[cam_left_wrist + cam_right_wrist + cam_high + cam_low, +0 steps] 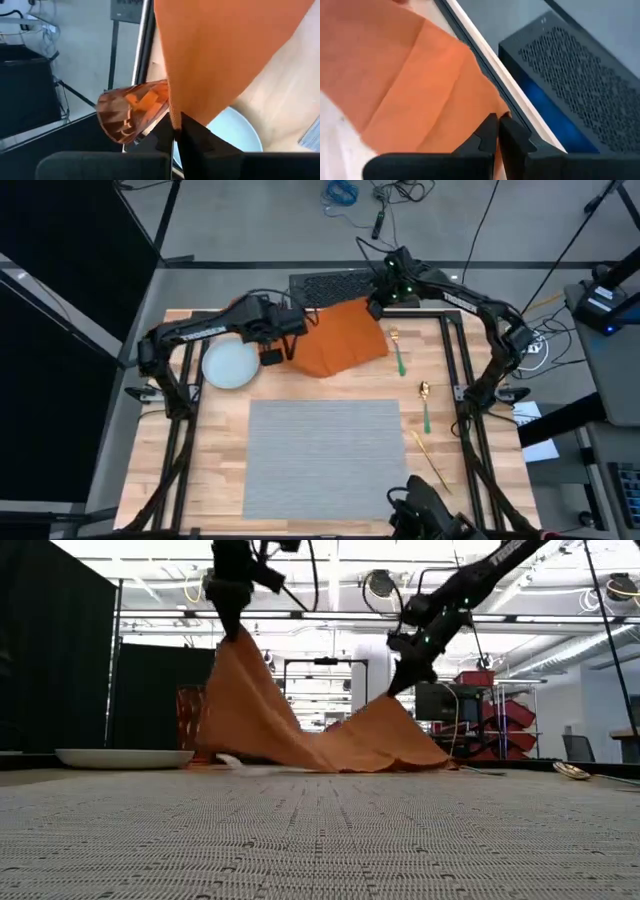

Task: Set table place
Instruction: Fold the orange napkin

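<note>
1. The light-wood butcher-block tabletop (215,450) carries a grey rectangular woven cloth placemat (322,455) lying flat in its near half, with nothing on it.
2. The left hand (295,332) is closed on one corner of the orange cloth napkin (342,340); the left wrist view shows the dark fingers (192,137) pinched together with the fabric between them.
3. The right hand (377,305) is also clamped shut on the napkin, at its far corner near the tabletop's back edge (its fingers (487,132) meet on the cloth's edge in the right wrist view).
4. In the low view the napkin (300,720) hangs as two peaks: the corner under the left hand (232,628) is lifted higher, the one under the right hand (398,685) lower, and the cloth's middle sags to the tabletop between them.
5. A pale-blue round plate (231,364) sits left of the napkin, just beside the left hand.
6. A faceted orange tumbler (132,112) stands between plate and napkin; the low view shows it (190,720) partly behind the raised cloth.
7. To the right of the napkin lie gold cutlery pieces: a fork with a green handle (398,352), a spoon with a green handle (425,405) nearer, and a slim gold piece (432,462) just off the placemat's right edge, which I cannot identify.
</note>
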Controlling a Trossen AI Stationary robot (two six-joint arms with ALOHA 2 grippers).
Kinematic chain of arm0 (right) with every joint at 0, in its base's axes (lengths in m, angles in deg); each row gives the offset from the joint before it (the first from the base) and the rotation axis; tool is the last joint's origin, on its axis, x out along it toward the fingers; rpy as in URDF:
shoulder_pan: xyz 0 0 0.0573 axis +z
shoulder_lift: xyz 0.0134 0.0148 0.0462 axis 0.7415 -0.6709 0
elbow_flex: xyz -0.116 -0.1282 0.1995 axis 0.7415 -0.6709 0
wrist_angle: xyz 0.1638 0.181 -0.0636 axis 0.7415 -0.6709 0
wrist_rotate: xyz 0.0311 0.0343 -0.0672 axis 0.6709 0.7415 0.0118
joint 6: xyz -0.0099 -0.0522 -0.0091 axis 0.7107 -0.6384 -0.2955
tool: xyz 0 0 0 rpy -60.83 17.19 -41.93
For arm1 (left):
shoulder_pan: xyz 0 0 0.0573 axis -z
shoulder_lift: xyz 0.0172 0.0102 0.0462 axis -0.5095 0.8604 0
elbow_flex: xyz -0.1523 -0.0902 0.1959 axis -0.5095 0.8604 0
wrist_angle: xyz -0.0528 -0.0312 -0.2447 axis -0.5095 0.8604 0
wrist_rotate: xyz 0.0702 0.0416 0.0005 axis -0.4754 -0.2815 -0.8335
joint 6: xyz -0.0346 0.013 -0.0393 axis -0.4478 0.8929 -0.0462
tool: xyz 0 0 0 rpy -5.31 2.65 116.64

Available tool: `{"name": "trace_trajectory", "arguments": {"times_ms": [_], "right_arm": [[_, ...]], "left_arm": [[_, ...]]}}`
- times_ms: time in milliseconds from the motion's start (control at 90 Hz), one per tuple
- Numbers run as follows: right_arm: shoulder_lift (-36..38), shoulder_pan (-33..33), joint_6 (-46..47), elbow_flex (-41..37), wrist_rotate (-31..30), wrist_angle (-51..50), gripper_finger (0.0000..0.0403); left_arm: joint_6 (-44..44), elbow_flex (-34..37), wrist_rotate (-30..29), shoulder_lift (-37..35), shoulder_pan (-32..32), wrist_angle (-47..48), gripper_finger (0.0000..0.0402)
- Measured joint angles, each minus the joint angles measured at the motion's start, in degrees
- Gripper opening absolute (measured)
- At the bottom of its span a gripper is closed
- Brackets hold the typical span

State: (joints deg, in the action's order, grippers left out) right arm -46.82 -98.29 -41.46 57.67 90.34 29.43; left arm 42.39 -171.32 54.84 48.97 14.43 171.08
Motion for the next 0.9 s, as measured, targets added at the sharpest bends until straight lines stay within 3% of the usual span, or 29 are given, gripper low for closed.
{"name": "trace_trajectory", "arguments": {"times_ms": [333, 900], "right_arm": [[9.4, 5.1, 0.1, 0.0, -6.4, -4.5, 0.0000], [29.0, 21.5, 3.3, 0.0, -26.3, -15.1, 0.0000]], "left_arm": [[-3.7, 0.0, -2.2, -2.5, 2.9, 3.2, 0.0000], [-10.6, 0.0, -6.3, -11.5, 9.9, 3.3, 0.0000]]}}
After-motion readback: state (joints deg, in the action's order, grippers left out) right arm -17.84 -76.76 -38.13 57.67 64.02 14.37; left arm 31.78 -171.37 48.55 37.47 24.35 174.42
